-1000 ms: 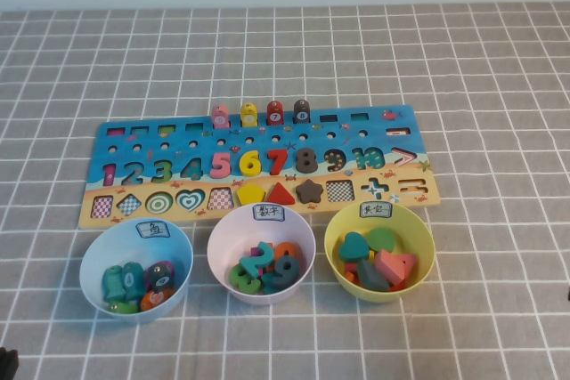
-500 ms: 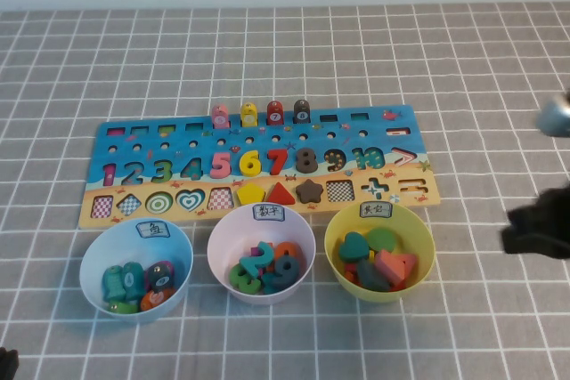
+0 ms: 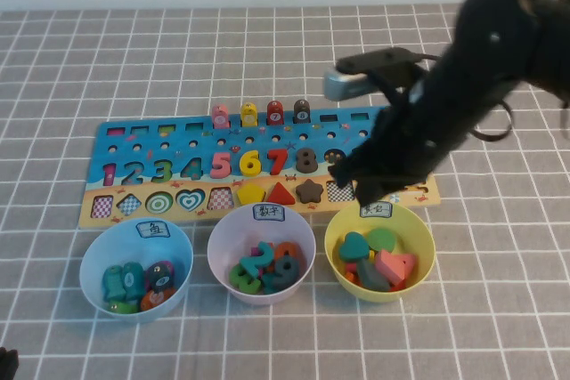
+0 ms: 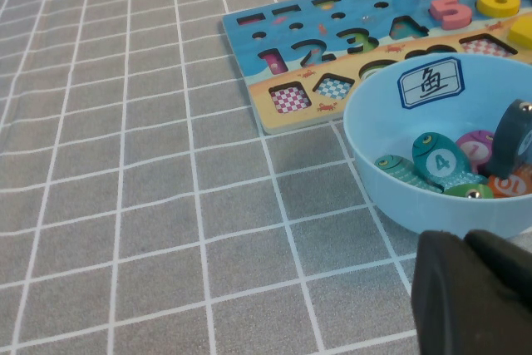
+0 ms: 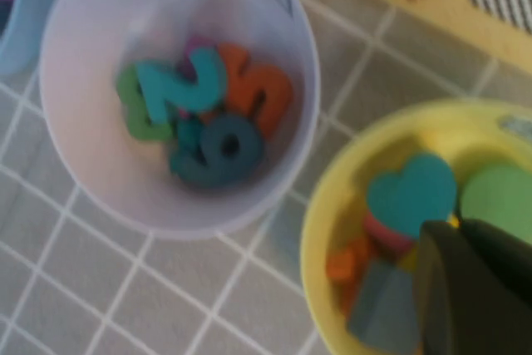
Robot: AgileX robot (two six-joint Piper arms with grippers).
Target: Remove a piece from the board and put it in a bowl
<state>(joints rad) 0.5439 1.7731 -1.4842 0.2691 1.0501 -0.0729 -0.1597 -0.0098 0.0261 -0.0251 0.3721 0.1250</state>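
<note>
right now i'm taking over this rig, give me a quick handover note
Right gripper: above the board's right end, near the yellow bowl; carrying nothing that shows.
Left gripper: parked low beside the blue bowl, idle.
Brown 8: seated in its slot on the board, just left of the right arm.
Pink bowl: in front of the board, middle of three, holding number pieces already.
Done: only the approach. Left: grasp the 8, lift it, drop it in the pink bowl.
</note>
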